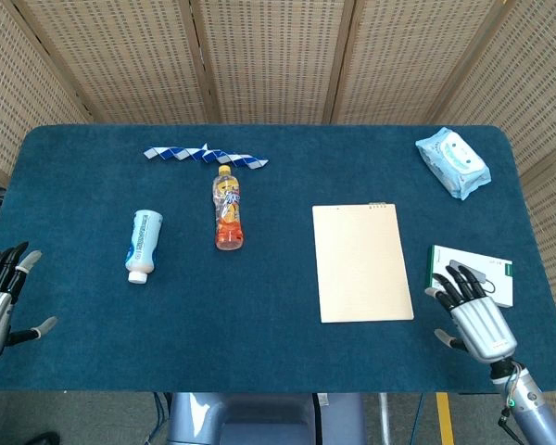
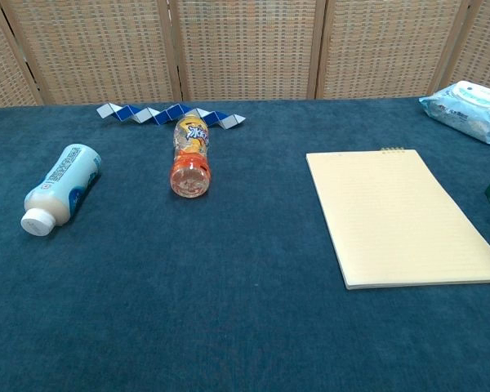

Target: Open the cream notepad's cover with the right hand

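Cream notepad [image 1: 362, 263] lies flat, cover shut, right of table centre. My right hand [image 1: 473, 311] is empty, fingers spread, over the near edge of the green-and-white box [image 1: 473, 274], just right of the notepad. My left hand [image 1: 0, 301] is empty, fingers spread, at the table's left edge.

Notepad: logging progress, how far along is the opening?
Done: nothing; the notepad lies closed and flat. In hand: the right robot hand hovers open beside its near right corner, over the box, not touching the pad. Left: reach the cover and lift it.
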{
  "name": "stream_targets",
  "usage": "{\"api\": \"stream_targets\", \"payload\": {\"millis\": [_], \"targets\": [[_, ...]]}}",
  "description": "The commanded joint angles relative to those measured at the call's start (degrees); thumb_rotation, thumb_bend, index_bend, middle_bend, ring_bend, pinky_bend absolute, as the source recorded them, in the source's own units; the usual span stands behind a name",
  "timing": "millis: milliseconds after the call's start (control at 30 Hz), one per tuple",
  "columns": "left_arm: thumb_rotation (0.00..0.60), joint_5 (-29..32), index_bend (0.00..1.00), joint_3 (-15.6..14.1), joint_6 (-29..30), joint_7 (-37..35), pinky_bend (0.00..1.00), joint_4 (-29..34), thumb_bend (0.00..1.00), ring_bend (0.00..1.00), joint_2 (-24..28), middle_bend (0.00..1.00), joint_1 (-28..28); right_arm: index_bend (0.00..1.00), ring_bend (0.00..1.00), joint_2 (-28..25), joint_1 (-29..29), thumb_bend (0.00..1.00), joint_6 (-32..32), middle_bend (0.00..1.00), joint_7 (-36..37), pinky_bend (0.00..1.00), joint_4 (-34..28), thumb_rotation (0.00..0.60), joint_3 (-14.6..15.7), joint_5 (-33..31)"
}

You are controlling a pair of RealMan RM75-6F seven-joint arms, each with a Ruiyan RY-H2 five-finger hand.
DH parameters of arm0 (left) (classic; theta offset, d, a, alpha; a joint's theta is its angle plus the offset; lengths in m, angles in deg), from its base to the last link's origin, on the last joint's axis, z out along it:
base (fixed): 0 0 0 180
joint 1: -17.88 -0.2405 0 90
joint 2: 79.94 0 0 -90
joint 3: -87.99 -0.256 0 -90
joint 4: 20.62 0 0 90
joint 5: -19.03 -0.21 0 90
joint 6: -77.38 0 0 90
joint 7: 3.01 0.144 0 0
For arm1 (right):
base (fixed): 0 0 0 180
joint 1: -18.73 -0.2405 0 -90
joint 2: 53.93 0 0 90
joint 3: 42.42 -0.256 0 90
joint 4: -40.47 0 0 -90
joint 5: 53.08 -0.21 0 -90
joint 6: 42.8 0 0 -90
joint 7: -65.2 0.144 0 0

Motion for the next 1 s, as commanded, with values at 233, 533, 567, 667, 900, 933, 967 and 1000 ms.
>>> {"api": "stream_targets", "payload": {"millis": [233,533,567,667,900,933,967,1000], "targets": [[0.600,1.2,0.00,0.4,-0.9,0.9,0.00,0.2,0.00,0.00,-0.4,0.00,0.4,0.31,0.10,7.3,-5.2,0.31,5.3,0.20,1.9,0.10,9.9,0.600,1.5,1.6],[0.600,1.8,0.00,0.5,-1.6,1.9,0.00,0.3,0.00,0.00,-0.7,0.00,0.7,0.31,0.10,10.4,-7.5,0.31,7.3,0.20,-0.1,0.11,12.9,0.600,1.5,1.0],[0.600,1.8,0.00,0.5,-1.6,1.9,0.00,0.3,0.00,0.00,-0.8,0.00,0.7,0.31,0.10,10.6,-7.6,0.31,7.5,0.20,-0.2,0.11,13.1,0.600,1.6,0.9],[0.600,1.9,0.00,0.6,-1.7,2.0,0.00,0.3,0.00,0.00,-0.8,0.00,0.7,0.31,0.10,11.3,-7.8,0.31,7.9,0.20,-0.6,0.12,13.6,0.600,2.0,0.7],[0.600,2.0,0.00,0.5,-1.8,2.1,0.00,0.3,0.00,0.00,-0.8,0.00,0.8,0.31,0.10,12.6,-8.2,0.31,8.2,0.20,-1.5,0.14,14.1,0.600,3.3,1.1],[0.600,2.0,0.00,0.5,-1.8,2.0,0.00,0.3,0.00,0.00,-0.8,0.00,0.8,0.31,0.10,12.8,-8.2,0.31,8.2,0.20,-1.6,0.14,14.1,0.600,3.6,1.2],[0.600,2.0,0.00,0.6,-1.7,2.0,0.00,0.3,0.00,0.00,-0.8,0.00,0.8,0.31,0.10,13.0,-8.2,0.31,8.1,0.20,-1.8,0.14,14.2,0.600,3.8,1.2],[0.600,2.1,0.00,0.6,-1.7,1.9,0.00,0.3,0.00,0.00,-0.8,0.00,0.7,0.31,0.10,13.3,-8.2,0.31,8.0,0.20,-2.1,0.14,14.3,0.600,4.0,1.3]]}}
